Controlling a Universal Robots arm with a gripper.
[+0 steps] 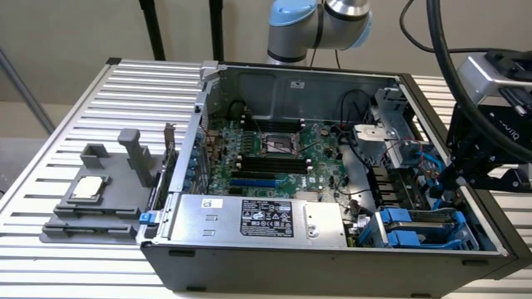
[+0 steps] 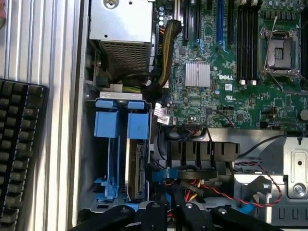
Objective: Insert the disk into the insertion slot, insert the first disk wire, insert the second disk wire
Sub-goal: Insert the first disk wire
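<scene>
The disk [image 2: 136, 168] sits edge-on inside the insertion slot [image 2: 103, 159], under its blue carrier handle [image 2: 138, 126]. A second blue carrier [image 2: 107, 122] stands beside it. My gripper [image 2: 171, 191] is just behind the disk's rear end, shut with its tips pinched on the blue plug [image 2: 160, 175] of a disk wire. Red and yellow wires [image 2: 202, 185] lie right beside the fingers. In the exterior view the gripper [image 1: 455, 187] hangs low inside the case, over the blue-fitted insertion slot [image 1: 415, 227] at the front corner on that view's right.
The silver power-supply box [image 1: 258, 218] lies along the case front, with the motherboard and CPU socket [image 1: 278, 143] behind it. A grey fixture [image 1: 91, 193] holding a chip stands on the slatted table at the exterior view's left. A black keyboard [image 2: 19, 144] lies outside the case wall.
</scene>
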